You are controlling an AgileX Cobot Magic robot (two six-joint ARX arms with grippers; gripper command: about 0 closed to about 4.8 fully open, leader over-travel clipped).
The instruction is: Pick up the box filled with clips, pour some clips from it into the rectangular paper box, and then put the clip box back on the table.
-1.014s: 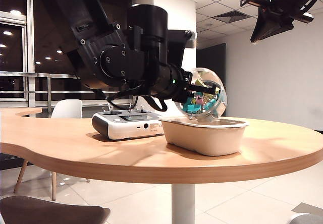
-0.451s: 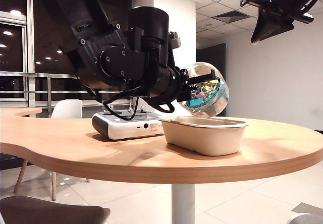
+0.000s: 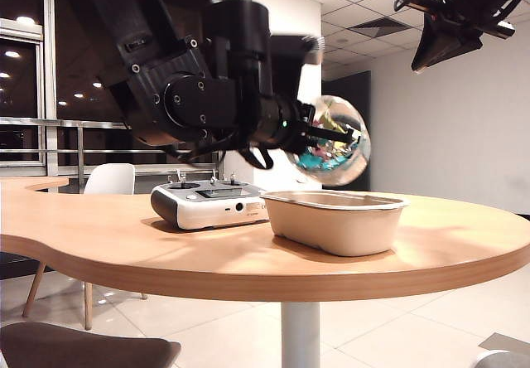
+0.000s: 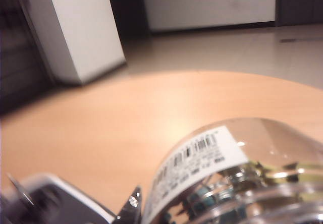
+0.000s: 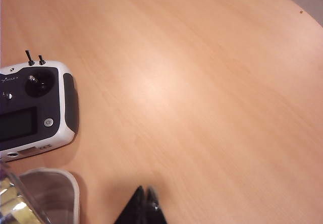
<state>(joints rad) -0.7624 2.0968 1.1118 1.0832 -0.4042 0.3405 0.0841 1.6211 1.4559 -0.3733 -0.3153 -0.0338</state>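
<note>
The clip jar (image 3: 333,140), clenched in the left claw (image 3: 319,138), should be righted gently above the fibre tray (image 3: 335,219); the right claw (image 5: 145,200) is held closed, empty, above the tabletop (image 5: 202,82).

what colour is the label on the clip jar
White with a black barcode and print, clearest in the left wrist view: label on the jar.

The box filled with clips (image 3: 331,140) is clear glossy plastic with a paper-like white label. Below it, the rectangular paper box (image 3: 335,221) looks matt, beige moulded fibre. The surface (image 3: 124,235) is smooth light wood with a soft sheen. Beside the paper box, the remote controller (image 3: 207,204) is smooth white-and-grey plastic.
</note>
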